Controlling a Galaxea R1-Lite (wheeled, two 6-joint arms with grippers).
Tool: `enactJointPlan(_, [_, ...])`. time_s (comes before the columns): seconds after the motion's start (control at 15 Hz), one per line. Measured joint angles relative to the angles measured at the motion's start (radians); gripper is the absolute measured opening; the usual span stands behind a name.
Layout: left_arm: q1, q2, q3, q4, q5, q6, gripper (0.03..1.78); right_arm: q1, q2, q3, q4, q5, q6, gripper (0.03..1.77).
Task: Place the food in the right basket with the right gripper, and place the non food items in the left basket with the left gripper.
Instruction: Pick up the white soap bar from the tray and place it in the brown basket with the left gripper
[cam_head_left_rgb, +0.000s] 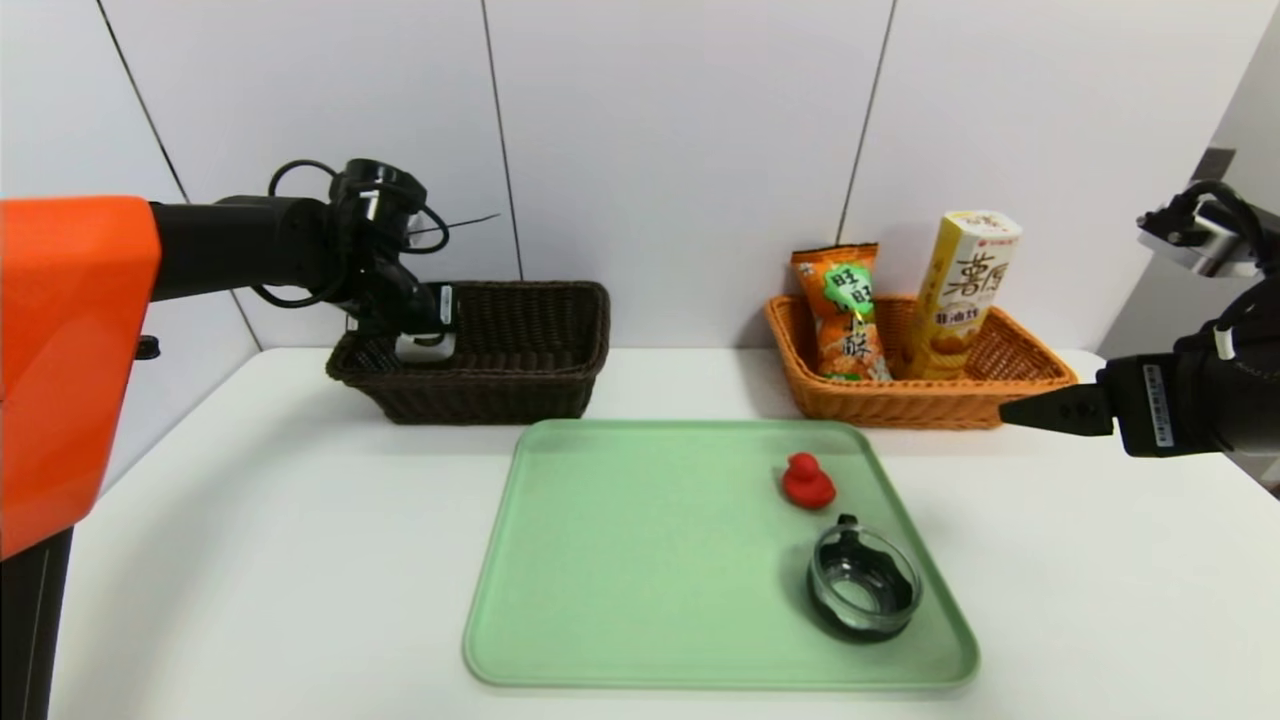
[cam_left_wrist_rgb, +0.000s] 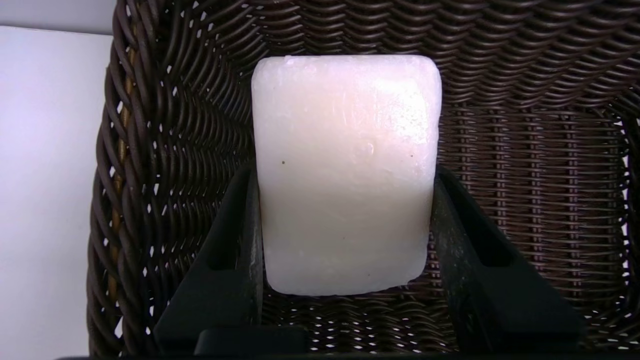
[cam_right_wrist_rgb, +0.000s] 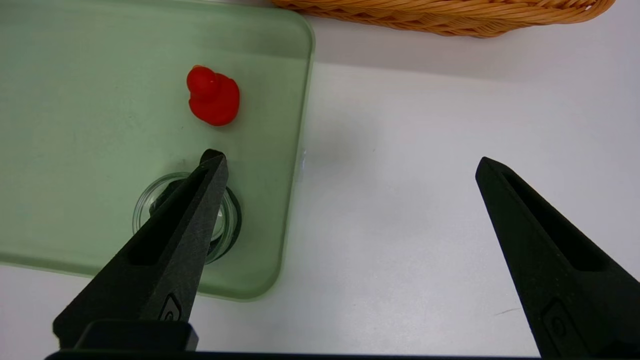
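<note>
A white soap bar (cam_left_wrist_rgb: 345, 175) is clamped between the fingers of my left gripper (cam_left_wrist_rgb: 345, 172), which is shut on it inside the dark brown left basket (cam_left_wrist_rgb: 525, 150). The head view shows that gripper (cam_head_left_rgb: 425, 345) at the basket's (cam_head_left_rgb: 530, 385) left end. In the orange right basket (cam_head_left_rgb: 900, 405) stand an orange snack bag (cam_head_left_rgb: 845, 315) and a yellow chip box (cam_head_left_rgb: 965, 290). A red toy duck (cam_head_left_rgb: 806, 481) and a glass cup (cam_head_left_rgb: 863, 583) sit on the green tray (cam_head_left_rgb: 640, 560). My right gripper (cam_right_wrist_rgb: 348, 159) hangs open and empty over the table right of the tray.
The tray's (cam_right_wrist_rgb: 100, 125) right edge lies under my right gripper's one finger, with the duck (cam_right_wrist_rgb: 213, 96) and the cup (cam_right_wrist_rgb: 230, 215) near it. The orange basket's rim (cam_right_wrist_rgb: 450, 15) is just beyond. A white wall stands behind both baskets.
</note>
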Motion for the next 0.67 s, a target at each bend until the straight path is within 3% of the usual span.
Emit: enactJointPlan(0.67, [0.008, 0.043, 0.0, -0.008, -0.02, 0.015, 0.96, 0.0, -0.002, 0.0, 0.003, -0.006, 0.002, 1.71])
